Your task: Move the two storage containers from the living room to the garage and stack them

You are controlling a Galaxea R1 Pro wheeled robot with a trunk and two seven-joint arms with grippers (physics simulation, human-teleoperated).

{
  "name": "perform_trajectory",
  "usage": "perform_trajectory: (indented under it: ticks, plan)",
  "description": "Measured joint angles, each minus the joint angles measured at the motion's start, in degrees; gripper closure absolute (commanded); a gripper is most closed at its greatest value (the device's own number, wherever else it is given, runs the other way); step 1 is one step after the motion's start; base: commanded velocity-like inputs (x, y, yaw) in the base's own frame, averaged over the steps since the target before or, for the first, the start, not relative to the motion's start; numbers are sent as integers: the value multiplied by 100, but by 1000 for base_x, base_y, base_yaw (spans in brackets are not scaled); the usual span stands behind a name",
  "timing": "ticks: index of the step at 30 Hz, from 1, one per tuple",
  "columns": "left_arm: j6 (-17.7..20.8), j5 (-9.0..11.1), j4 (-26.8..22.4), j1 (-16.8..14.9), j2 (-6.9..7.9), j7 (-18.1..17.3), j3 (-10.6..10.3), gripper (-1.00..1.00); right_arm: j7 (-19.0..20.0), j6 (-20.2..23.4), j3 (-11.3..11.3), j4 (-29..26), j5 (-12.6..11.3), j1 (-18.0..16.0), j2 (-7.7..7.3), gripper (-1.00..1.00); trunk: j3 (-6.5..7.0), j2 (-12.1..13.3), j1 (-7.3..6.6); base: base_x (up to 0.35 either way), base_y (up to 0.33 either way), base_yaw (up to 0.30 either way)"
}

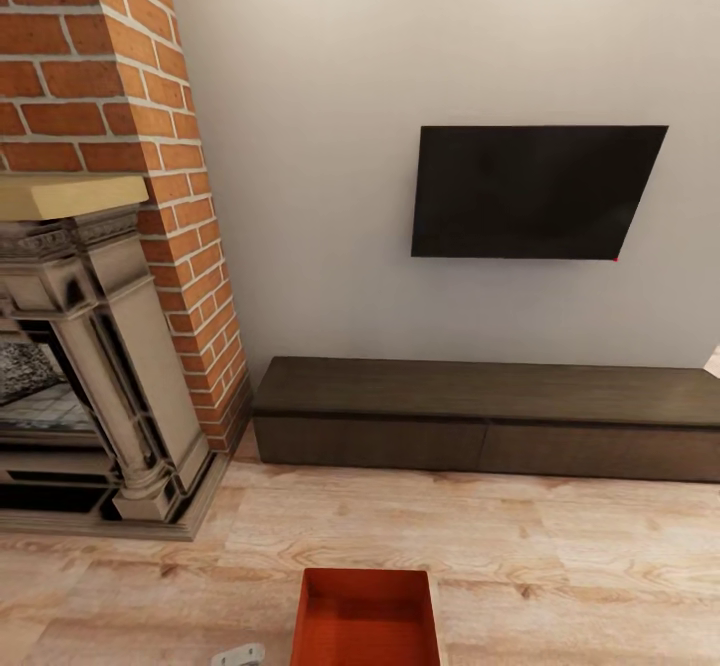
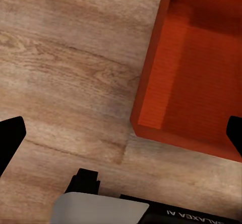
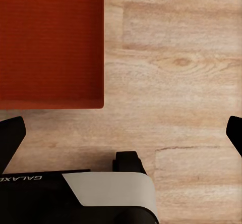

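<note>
One orange-red rectangular shallow plastic bin, bottom centre of the frame on light wood-plank floor, between left tool and right tool, both spread wide, empty.

Head view: high vantage, facing forward and down at a white wall, brick fireplace at frame left, wall TV right of centre, low bench below it. An orange-red bin sits at the bottom edge on plank floor.

Left wrist view: close, looking down; bin upper right.

Right wrist view: close, downward; bin upper left.

All three views share bin and floor.
</note>
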Motion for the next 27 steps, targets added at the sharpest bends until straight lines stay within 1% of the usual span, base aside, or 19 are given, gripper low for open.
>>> perform_trajectory:
  ticks: [27]
  plan:
    - [-2, 0, -2, 0, 18, -1, 0, -100, 6, 0, 0, 0, 8, 0, 0, -100, 0, 0, 0, 0, 0, 0]
